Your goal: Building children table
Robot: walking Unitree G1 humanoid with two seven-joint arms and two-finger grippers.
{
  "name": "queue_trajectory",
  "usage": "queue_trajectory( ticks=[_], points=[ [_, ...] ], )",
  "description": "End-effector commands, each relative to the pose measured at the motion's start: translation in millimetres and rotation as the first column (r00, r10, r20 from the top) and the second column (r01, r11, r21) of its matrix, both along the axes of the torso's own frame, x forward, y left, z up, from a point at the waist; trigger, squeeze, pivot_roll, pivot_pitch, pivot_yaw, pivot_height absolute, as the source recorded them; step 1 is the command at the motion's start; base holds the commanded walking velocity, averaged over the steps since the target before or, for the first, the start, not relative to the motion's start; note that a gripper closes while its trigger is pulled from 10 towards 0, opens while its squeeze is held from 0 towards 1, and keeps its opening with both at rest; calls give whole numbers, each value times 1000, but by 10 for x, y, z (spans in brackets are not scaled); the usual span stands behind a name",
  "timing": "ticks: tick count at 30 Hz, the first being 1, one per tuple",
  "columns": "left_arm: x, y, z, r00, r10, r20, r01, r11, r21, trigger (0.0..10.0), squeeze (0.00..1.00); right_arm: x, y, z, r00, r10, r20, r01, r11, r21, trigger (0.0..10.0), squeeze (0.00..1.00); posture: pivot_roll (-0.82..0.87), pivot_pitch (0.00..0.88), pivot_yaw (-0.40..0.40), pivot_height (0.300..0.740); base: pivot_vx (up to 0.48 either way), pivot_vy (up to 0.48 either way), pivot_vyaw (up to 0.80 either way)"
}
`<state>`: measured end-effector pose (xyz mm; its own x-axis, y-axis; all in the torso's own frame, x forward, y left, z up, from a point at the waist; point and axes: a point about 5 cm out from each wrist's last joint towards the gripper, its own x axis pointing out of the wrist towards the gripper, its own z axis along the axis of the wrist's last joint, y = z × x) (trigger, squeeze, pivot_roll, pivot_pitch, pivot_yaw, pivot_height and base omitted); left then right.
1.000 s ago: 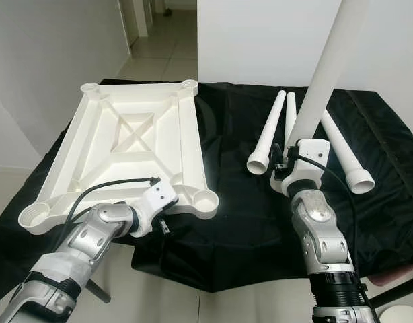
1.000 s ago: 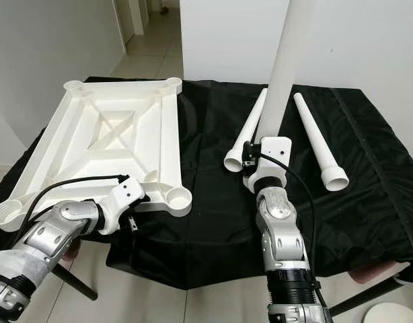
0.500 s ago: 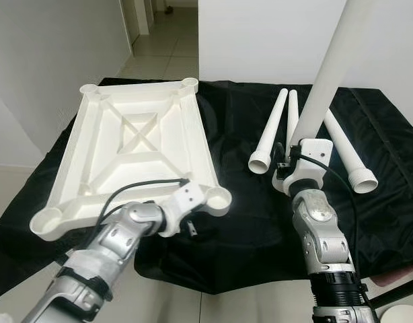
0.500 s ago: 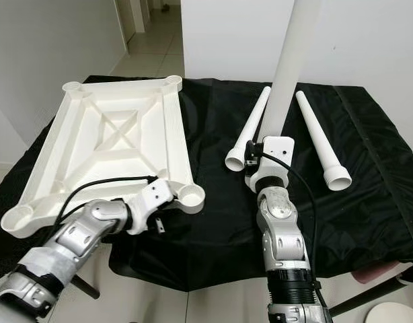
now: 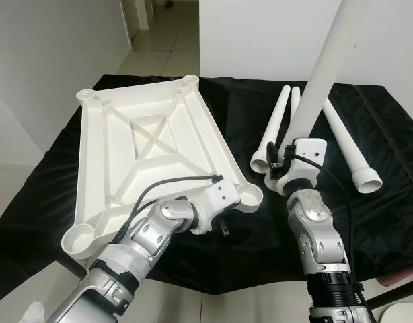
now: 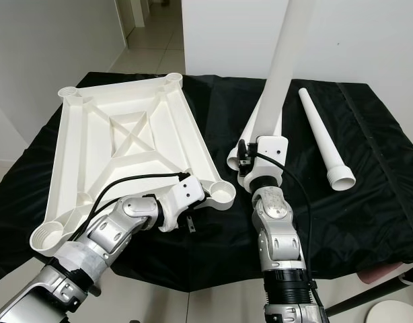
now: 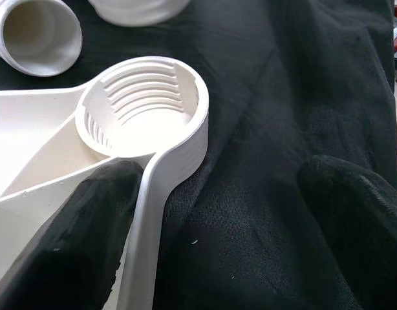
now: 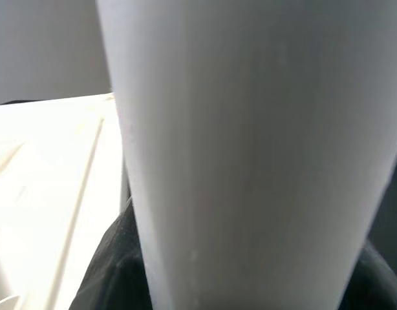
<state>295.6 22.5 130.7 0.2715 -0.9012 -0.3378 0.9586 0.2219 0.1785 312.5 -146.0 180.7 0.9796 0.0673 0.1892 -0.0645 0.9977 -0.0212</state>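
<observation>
Since the earlier frame, your left tool (image 5: pixel 223 225) has swung the tabletop (image 5: pixel 149 151) so its near socket (image 7: pixel 143 106) sits toward the desk's front middle, fingers spread astride the rim. Your right tool (image 5: pixel 282 161) pinches one upright leg (image 5: pixel 327 67). Next, seat it in that socket. Three legs (image 6: pixel 321 138) lie at the right rear.

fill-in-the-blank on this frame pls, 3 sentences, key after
The right gripper holds a white table leg pointing ____.
The tabletop lies with its ribbed underside facing ____.
The left gripper has one finger on the tabletop's rim beside a threaded corner ____.
Missing words: up; up; socket
</observation>
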Motion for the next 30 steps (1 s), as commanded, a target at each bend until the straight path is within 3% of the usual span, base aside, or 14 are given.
queue_trajectory(
  ticks=[1,8,9,11,12,13,16,28,30],
  points=[
    [61,55,38,998,60,35,-60,998,-5,10000,0,-23,61,65,998,39,42,-40,999,11,10000,0,0,32,57,740,0,0,0],
    [109,187,101,995,98,34,-98,995,-23,10000,0,-46,130,75,994,88,58,-88,996,-4,10000,0,7,33,55,740,0,0,0],
    [148,399,178,986,163,10,-163,986,-42,10000,0,-70,236,81,984,164,76,-162,986,-25,10000,0,15,32,51,740,0,0,0],
    [148,399,178,986,163,10,-163,986,-42,10000,0,-70,236,81,984,164,76,-162,986,-25,10000,0,15,32,51,740,0,0,0],
    [134,562,263,976,216,-23,-217,971,-96,10000,0,-70,302,42,974,215,73,-214,977,-18,10000,0,35,33,32,740,0,0,0],
    [134,562,263,976,216,-23,-217,971,-96,10000,0,-70,302,42,974,215,73,-214,977,-18,10000,0,35,33,32,740,0,0,0],
    [40,784,422,966,254,-42,-257,946,-199,10000,0,-72,392,-85,949,312,42,-312,950,11,10000,0,44,35,19,740,0,0,0],
    [-63,864,427,969,238,-58,-245,948,-201,10000,0,-110,387,-300,931,365,-31,-365,931,10,10000,0,47,39,9,740,0,0,0],
    [-168,857,429,977,201,-72,-212,954,-210,10000,0,-130,320,-433,931,358,-71,-357,934,28,10000,0,48,39,10,740,0,0,0]
  ],
)
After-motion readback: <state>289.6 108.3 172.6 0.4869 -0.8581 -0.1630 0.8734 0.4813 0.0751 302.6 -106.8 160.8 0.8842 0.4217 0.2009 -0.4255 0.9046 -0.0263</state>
